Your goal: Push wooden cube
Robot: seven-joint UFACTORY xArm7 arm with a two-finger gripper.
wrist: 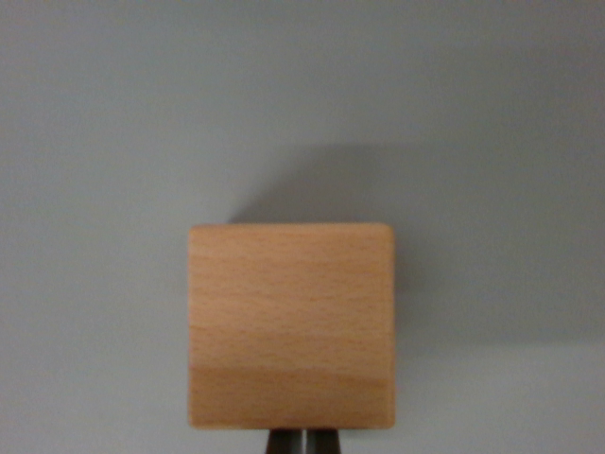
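My gripper (pixel 303 442) shows only as two dark fingertips at the very bottom edge of the wrist view, just right of centre. The two tips stand side by side with a thin pale line between them — pressed together or nearly so, with nothing held between them. I read my hand as closed and empty. The rest of the fingers and the wrist lie below the frame, so I cannot tell more of my pose than this: the tips point up the picture, straight toward the block in front of them.

The wooden cube (pixel 291 326) sits directly ahead of my fingertips, its near edge right at the tips; whether I actually touch it I cannot tell, since the join falls at the border of the picture. The cube is a light beech colour with faint grain, and it lies square to my view, its sides running parallel to the frame. A slightly darker band along its lower part is just a change in the grain of its top, the only face I see. It fills the lower middle of the view.

Around it lies a plain, pale grey table surface (pixel 104 142). A soft shadow (pixel 321 184) spreads from the cube up and toward the wrist view's right — darker close to the block, fading farther out.
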